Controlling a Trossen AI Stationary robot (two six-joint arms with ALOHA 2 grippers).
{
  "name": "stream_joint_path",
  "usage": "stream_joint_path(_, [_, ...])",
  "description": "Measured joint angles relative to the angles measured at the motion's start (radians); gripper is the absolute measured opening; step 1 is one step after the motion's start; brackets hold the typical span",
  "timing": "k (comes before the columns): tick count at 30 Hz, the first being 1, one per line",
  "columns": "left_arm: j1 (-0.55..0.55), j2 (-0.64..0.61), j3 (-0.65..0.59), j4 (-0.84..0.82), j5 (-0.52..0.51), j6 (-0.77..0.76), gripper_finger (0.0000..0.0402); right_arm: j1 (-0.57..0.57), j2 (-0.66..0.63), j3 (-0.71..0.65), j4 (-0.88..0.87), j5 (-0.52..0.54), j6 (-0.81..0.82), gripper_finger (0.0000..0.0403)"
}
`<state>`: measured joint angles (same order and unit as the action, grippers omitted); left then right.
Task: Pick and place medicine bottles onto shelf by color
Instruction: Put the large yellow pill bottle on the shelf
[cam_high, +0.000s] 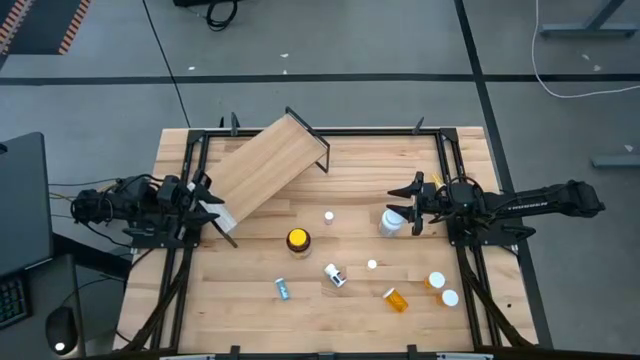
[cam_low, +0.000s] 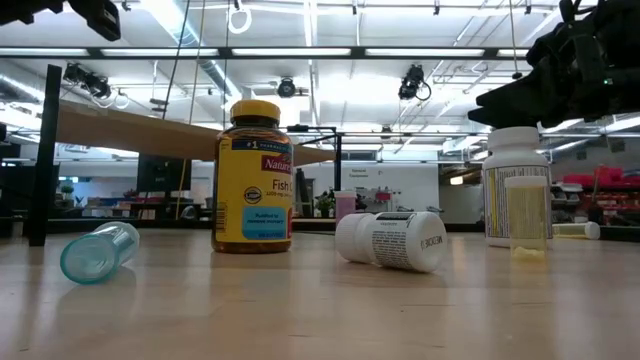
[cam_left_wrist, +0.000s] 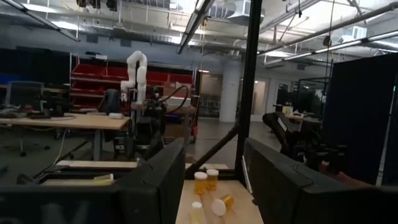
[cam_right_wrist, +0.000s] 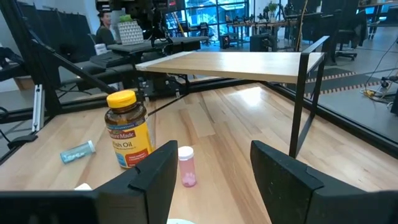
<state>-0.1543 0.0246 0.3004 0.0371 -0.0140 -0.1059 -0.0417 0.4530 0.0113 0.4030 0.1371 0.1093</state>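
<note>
The plywood shelf (cam_high: 265, 165) on its black frame stands askew at the far left. My left gripper (cam_high: 205, 203) is open at the shelf's near-left corner; a black post of the table's frame rises ahead of its fingers (cam_left_wrist: 155, 180). My right gripper (cam_high: 408, 203) is open just above an upright white bottle (cam_high: 391, 222), which stands at the right in the low view (cam_low: 515, 185). The amber jar with the yellow lid (cam_high: 297, 240) stands mid-table. A teal vial (cam_high: 283, 289), a white-capped bottle (cam_high: 335, 275) and an orange vial (cam_high: 396, 298) lie on their sides. My left gripper is at the shelf's near-left corner (cam_high: 222, 212), but I cannot tell whether its fingers touch the board or the frame.
A small pink vial (cam_right_wrist: 186, 167) stands between the jar and the white bottle. Two orange vials (cam_high: 437, 281) stand near the front right, and a tiny white vial (cam_high: 372, 264) stands mid-table. Black frame rails (cam_high: 190, 180) run along the table's sides. A person sits beyond the table (cam_right_wrist: 102, 22).
</note>
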Motion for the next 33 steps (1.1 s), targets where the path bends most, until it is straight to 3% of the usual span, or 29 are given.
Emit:
stream_joint_path(3, [0.0,-0.001,0.0,0.041,-0.008,0.005,0.0172,0.0,0.0,0.0,0.002,0.0,0.0,0.021])
stream_joint_path(8, [0.0,0.073,0.002,0.169,-0.143,-0.025,0.0172,-0.001,0.0,0.0,0.025,0.006,0.0,0.021])
stream_joint_path(13, [0.0,0.325,0.022,0.157,-0.286,-0.048,0.0182,-0.001,0.0,0.0,0.03,0.016,0.0,0.021])
stream_joint_path(17, [-0.001,0.587,0.139,0.147,-0.31,-0.062,0.0223,-0.001,0.0,0.0,0.03,0.016,0.0,0.021])
stream_joint_path(22, [-0.031,0.882,0.441,-0.116,-0.332,0.006,0.0291,-0.001,0.0,0.0,0.029,0.016,0.0,0.021])
stream_joint_path(26, [-0.057,1.097,0.673,-0.404,-0.37,-0.039,0.0328,-0.001,0.0,0.0,0.029,0.017,0.0,0.021])
stream_joint_path(33, [-0.108,1.368,0.865,-0.618,-0.367,-0.182,0.0343,-0.001,0.0,0.0,0.029,0.019,0.0,0.021])
